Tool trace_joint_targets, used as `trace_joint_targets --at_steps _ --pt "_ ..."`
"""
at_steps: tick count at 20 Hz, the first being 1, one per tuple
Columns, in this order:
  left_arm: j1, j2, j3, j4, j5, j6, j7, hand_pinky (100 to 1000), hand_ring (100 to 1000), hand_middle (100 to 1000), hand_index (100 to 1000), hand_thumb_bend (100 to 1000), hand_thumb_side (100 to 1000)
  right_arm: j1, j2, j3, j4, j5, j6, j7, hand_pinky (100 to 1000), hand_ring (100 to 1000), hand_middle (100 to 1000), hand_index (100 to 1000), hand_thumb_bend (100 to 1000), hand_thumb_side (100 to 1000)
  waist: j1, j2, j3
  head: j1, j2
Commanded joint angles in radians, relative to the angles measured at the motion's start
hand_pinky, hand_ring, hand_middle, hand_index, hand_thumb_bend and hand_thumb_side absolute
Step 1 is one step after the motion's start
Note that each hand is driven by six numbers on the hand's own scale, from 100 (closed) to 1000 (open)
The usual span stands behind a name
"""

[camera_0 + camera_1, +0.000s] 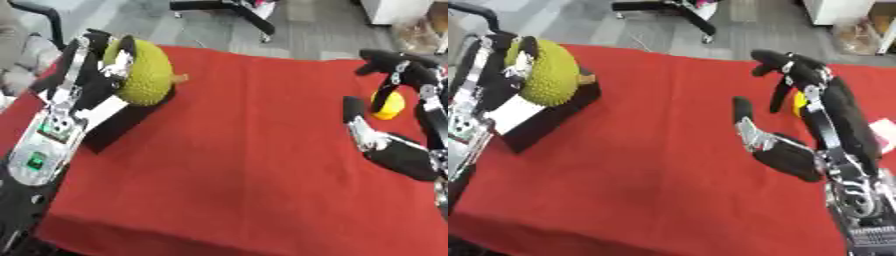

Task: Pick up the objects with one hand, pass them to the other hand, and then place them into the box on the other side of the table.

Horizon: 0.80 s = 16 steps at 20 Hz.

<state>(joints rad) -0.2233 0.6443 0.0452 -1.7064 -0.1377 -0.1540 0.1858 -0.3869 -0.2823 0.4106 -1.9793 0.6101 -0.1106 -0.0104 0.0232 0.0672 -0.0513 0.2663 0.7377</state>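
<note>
A big spiky yellow-green fruit (149,72) with a short brown stem is held over the dark box (122,122) at the table's left side. My left hand (92,70) is curled round the fruit from the left, its fingers over the top. My right hand (802,112) stands open at the right, fingers spread and arched, thumb pointing up. A small yellow object (390,106) lies on the cloth just behind those fingers, partly hidden by them; the hand does not hold it.
The red cloth (245,150) covers the table, with bare cloth between the two hands. A white paper-like patch (883,127) lies near the right edge. Office chair legs (236,10) stand on the grey floor beyond the table.
</note>
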Motion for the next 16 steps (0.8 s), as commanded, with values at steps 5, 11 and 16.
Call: trace_joint_targets --at_steps 5,11,16 --pt "-0.047 0.230 0.052 0.330 -0.265 0.118 0.118 491 451 171 287 100 100 -0.006 -0.022 0.030 -0.021 -0.032 -0.028 0.068 778 344 624 842 121 603 0.003 -0.023 -0.011 0.016 -0.033" --pt "-0.136 0.257 0.012 0.562 -0.472 0.151 0.130 498 443 174 291 101 100 -0.003 -0.021 0.034 -0.021 -0.041 -0.034 0.082 777 339 616 840 107 611 0.001 -0.023 -0.018 0.018 -0.031" --pt "-0.180 0.231 -0.011 0.653 -0.534 0.138 0.119 508 447 178 295 119 100 -0.005 -0.019 0.035 -0.021 -0.042 -0.035 0.084 777 336 614 840 102 615 -0.005 -0.020 -0.026 -0.007 -0.029"
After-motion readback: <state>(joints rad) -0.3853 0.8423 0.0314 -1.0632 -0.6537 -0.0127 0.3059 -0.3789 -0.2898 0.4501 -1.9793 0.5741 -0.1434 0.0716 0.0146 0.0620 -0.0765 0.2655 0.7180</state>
